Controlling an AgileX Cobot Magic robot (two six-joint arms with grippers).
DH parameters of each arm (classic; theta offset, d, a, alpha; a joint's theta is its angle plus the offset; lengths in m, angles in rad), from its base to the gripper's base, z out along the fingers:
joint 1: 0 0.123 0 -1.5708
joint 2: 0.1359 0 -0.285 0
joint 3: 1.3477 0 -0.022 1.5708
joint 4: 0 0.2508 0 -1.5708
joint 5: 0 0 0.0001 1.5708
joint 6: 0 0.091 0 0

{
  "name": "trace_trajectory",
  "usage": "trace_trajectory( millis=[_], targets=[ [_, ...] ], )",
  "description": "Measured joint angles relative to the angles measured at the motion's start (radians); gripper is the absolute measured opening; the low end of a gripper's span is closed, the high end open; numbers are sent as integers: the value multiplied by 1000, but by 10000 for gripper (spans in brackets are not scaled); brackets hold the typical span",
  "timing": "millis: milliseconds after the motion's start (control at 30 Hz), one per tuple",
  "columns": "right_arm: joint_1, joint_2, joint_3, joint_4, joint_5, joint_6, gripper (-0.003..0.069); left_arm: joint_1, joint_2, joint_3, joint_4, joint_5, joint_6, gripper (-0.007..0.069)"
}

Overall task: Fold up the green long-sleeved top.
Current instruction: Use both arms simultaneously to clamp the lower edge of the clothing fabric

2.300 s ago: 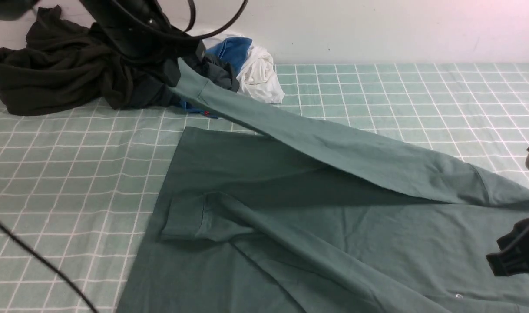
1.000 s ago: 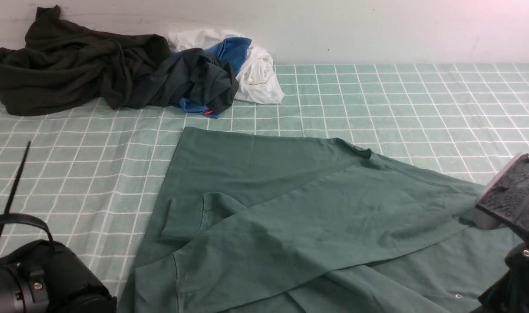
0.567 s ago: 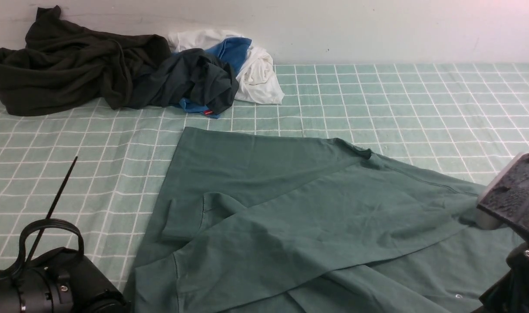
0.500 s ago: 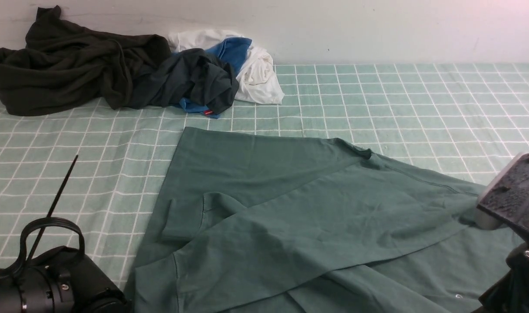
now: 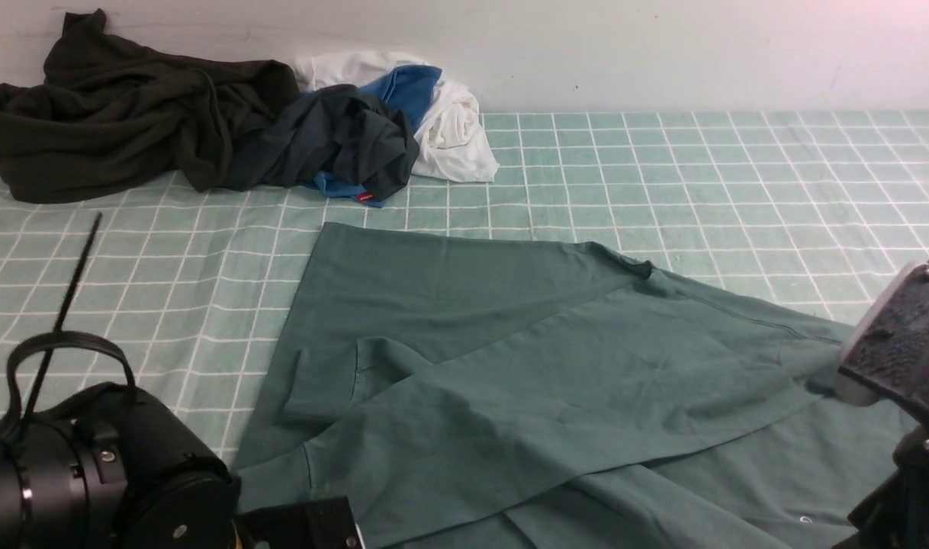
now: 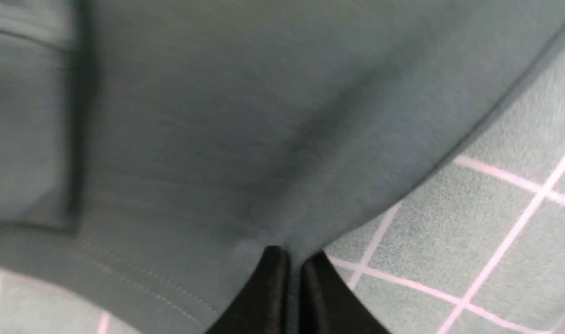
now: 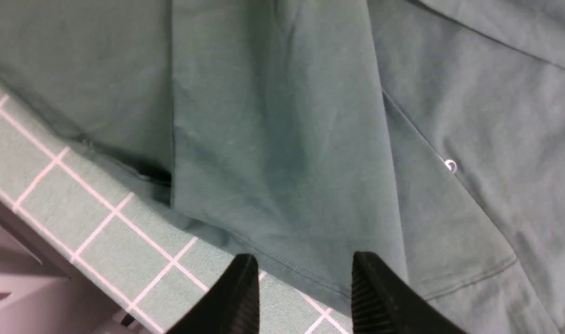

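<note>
Firstly, the left end effector (image 6: pixel 294 254) stood closed, its two black fingers (image 6: pixel 268 287) pressed together on the edge of the top (image 6: pixel 208 120). The cloth met the tips and a crease ran from them into the fabric, so the edge appeared pinched. In the front view, the left arm (image 5: pixel 91 473) sat low at the near left, just beside the top's near left corner.

The right end effector (image 7: pixel 305 260) stood partly open. Its ribbed fingers (image 7: pixel 370 287) were apart with nothing gripped between them, and they hung over the stitched hem close to the counter's edge. The right arm (image 5: pixel 899 343) showed at the far right of the front view, beside the top's right side.

The top lay spread on the checked sheet (image 5: pixel 663 168), in the near centre and right of the counter. One sleeve (image 5: pixel 556 396) was laid across the body, and the cuff (image 5: pixel 319 385) of the other sleeve lay flat near the left side. A small white ring logo (image 7: pixel 450 166) showed on the near right part.

Well apart, at the far left against the wall (image 5: pixel 663 53), lay a heap: a dark olive garment (image 5: pixel 114 114), a navy garment (image 5: pixel 342 145), a blue piece (image 5: pixel 407 84) and a white piece (image 5: pixel 453 137). A thin black cable (image 5: pixel 64 297) rose from the left arm.
</note>
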Motion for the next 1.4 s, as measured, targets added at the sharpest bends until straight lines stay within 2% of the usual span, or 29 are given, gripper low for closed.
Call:
trace_trajectory(
  millis=[100,167,200,267,300,367,600,833,967,1133,1200,1233,1267,1333,1400],
  targets=[
    [0,7,18,72,-1,-136,323,0,-49,-20,0,82,-41,6],
    [0,14,36,93,-2,-185,347,0,-69,-20,0,124,-43,6],
    [0,25,83,109,-7,-244,397,0,-89,-14,0,165,-46,6],
    [0,32,121,110,-15,-280,431,0,-103,-8,0,192,-48,6],
    [0,40,176,104,-52,-320,472,0,-116,0,0,216,-50,6],
    [0,51,243,88,-117,-350,511,0,-122,5,-1,222,-50,6],
    [0,118,395,2,-330,-401,538,0,-124,14,-1,198,-51,6],
    [0,212,407,-66,-394,-413,521,0,-124,14,-1,169,-51,6],
    [0,279,407,-88,-436,-415,479,0,-124,15,-1,159,-51,6],
    [0,297,396,-96,-445,-402,373,0,-124,15,-1,158,-51,6],
    [0,297,379,-102,-446,-396,259,0,-124,15,-1,158,-52,6],
    [0,297,375,-103,-446,-397,219,0,-124,15,-1,158,-52,6],
    [0,297,374,-103,-446,-397,209,0,-124,15,-1,157,-52,6],
    [0,298,362,-108,-436,-397,74,0,-124,15,-1,152,-55,6],
    [0,298,350,-113,-416,-397,22,0,-124,15,-1,138,-58,6]
  ],
)
